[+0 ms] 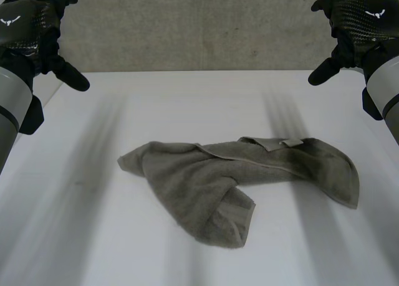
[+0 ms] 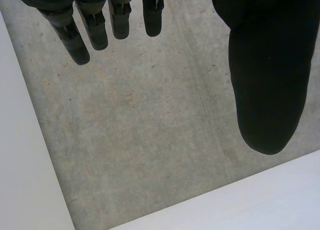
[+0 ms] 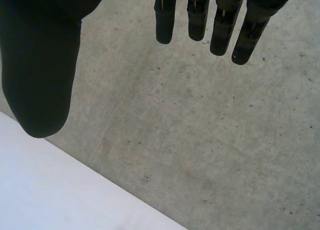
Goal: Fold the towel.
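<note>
Grey-green, the towel (image 1: 243, 183) lies rumpled, seemingly half-folded, on the table (image 1: 75, 236), while the left hand (image 1: 31, 24) and right hand (image 1: 361, 18) hover well clear of it, fingers straight, holding nothing.

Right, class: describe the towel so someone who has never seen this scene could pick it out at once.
Start at the white table; near its middle lies the towel, a grey-green terry cloth, rumpled and partly folded over itself. Unlike the black left hand and right hand hovering above the far corners, it is soft and touched by neither.
</note>
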Robot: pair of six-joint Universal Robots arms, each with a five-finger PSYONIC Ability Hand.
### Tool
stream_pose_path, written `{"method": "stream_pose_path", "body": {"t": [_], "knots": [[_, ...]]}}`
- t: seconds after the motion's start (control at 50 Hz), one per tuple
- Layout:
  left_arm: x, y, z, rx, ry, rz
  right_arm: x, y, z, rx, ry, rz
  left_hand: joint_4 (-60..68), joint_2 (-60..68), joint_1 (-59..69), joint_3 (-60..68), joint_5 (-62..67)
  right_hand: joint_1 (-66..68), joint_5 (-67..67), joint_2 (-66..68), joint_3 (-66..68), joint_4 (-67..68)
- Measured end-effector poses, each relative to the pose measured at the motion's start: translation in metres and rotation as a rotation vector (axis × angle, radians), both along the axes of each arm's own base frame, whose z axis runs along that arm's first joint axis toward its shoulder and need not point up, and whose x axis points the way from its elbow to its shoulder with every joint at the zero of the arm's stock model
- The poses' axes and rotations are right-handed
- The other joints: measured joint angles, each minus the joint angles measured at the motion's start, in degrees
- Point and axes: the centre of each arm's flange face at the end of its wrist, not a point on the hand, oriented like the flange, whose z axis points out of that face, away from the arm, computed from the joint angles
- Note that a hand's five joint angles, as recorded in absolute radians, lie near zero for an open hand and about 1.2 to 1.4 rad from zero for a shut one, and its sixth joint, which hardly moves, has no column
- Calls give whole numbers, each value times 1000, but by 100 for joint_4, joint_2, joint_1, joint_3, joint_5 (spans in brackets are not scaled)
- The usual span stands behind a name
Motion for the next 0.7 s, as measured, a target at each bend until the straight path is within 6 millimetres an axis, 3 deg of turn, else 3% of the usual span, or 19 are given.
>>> {"method": "stream_pose_path", "body": {"t": [0.48,0.66,0.7], "knots": [[-5,-5,-14,21,-11,-12,4,-9,-16,-9,-5,5,15,41,0,27,0,0,-5,0,0,0],[-21,-26,-44,91,-48,-94,10,-21,-40,125,77,40,23,43,0,33,0,0,-6,0,0,0],[-28,-37,-59,127,-65,-141,9,-24,-56,193,144,42,21,33,0,27,0,0,-7,0,0,0]]}}
